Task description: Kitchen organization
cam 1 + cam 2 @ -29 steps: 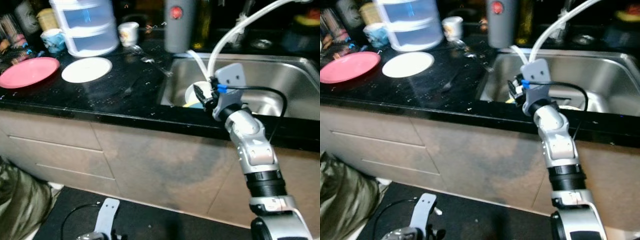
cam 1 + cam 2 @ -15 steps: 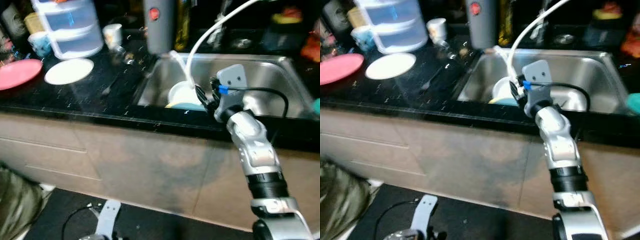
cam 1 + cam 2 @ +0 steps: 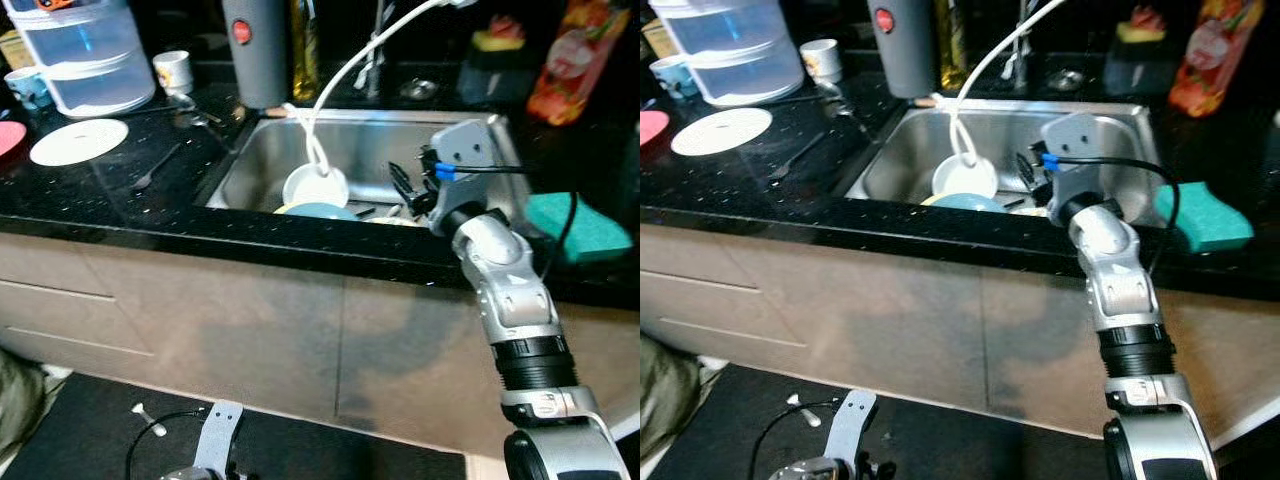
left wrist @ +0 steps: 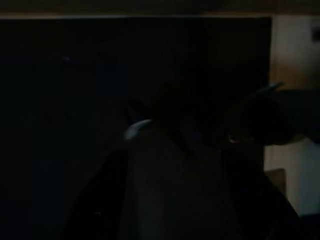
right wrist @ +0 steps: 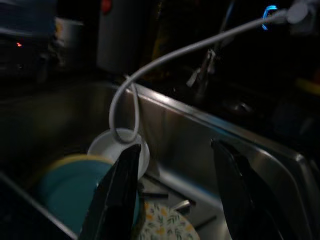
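- The right claw (image 3: pixel 402 188) hangs over the front edge of a stainless-steel sink (image 3: pixel 470 135), its two long black fingers (image 5: pixel 120 192) spread apart and holding nothing, aimed into the basin, apparently to pick up dishes.
- Just beyond the fingertips lies the washing-up: a white bowl (image 3: pixel 316 186) tipped against the basin floor, a teal plate (image 3: pixel 318 212) over a yellow-rimmed one, and a floral-patterned dish (image 5: pixel 162 224) beside dark cutlery (too dim to sort knife from fork).
- A white hose (image 3: pixel 345 70) curves down from the tap area and loops into the bowl, likely left there for rinsing.
- A teal sponge (image 3: pixel 1203 217), soft and rectangular, rests on the glossy black speckled tabletop (image 3: pixel 120 215) just right of the sink, handy for scrubbing.
- On the sink's left side, a fork (image 3: pixel 155 167) and a white plate (image 3: pixel 78 141) lie flat on the tabletop, with a clear stacked drawer unit (image 3: pixel 80 55), a small cup (image 3: pixel 174 71) and a grey cylinder with a red button (image 3: pixel 254 50) pushed to the back.
- The left claw (image 3: pixel 205 462) hangs idle near the dark floor mat; whether its fingers are spread or together cannot be told.
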`<state>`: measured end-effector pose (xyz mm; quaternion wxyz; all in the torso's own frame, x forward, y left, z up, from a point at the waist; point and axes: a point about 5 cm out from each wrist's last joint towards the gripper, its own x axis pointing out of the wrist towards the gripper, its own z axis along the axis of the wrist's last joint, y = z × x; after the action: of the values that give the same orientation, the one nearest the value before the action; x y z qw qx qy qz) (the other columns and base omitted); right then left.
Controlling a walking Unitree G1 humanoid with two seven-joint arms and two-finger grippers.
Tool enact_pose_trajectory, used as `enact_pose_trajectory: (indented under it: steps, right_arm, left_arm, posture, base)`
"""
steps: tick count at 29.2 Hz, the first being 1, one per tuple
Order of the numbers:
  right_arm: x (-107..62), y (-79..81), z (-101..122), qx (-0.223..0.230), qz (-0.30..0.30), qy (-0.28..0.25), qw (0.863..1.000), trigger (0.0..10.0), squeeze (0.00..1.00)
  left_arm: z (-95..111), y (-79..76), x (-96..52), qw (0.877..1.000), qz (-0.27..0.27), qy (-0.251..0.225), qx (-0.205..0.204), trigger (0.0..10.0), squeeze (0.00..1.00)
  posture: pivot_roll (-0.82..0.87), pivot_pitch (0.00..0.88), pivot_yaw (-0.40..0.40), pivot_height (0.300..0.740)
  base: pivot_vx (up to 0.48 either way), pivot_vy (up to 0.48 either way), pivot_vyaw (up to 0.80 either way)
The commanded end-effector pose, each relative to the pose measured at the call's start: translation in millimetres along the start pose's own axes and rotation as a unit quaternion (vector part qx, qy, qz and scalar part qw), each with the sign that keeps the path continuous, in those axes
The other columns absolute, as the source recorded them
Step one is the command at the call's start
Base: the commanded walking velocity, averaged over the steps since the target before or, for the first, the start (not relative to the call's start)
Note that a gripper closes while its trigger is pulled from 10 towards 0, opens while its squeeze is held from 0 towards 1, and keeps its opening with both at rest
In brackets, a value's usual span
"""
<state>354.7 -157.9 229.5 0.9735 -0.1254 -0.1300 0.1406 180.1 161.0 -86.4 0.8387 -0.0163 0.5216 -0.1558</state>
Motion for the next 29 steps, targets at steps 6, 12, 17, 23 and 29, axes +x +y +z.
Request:
enact_pose_trajectory:
  steps: [6,12,17,23,29]
  right_arm:
    - [3.5,6.8,-2,0.000,0.013,0.002,1.000,10.0,0.00]
    - [12.1,4.8,2,-0.001,0.010,-0.002,1.000,10.0,0.00]
    - [22.2,1.2,7,-0.003,0.002,-0.006,1.000,10.0,0.00]
    - [37.1,-11.7,14,-0.017,-0.049,-0.001,0.999,10.0,0.00]
    - [46.7,-41.0,18,-0.052,-0.135,0.027,0.989,10.0,0.00]
  left_arm:
    - [-5,3.6,-1.3,1.000,0.010,0.006,0.001,10.0,0.00]
    - [-5,3.5,-1.2,1.000,0.011,0.005,0.002,10.0,0.00]
    - [-5,3.3,-1.2,1.000,0.010,0.005,0.003,10.0,0.00]
    - [-6,2.9,-1.2,1.000,0.010,0.005,0.001,10.0,0.00]
    - [-9,1.6,-1.0,1.000,0.009,0.004,-0.001,10.0,0.00]
  posture:
    - [-0.06,0.000,0.046,0.740]
    - [-0.05,0.000,0.044,0.740]
    - [-0.05,0.000,0.041,0.740]
    - [-0.04,0.000,0.037,0.740]
    - [-0.03,0.000,0.030,0.740]
  base:
    - [0.000,0.000,0.00]
    - [0.000,0.000,0.00]
    - [0.000,0.000,0.00]
    - [0.000,0.000,0.00]
    - [0.000,0.000,0.00]
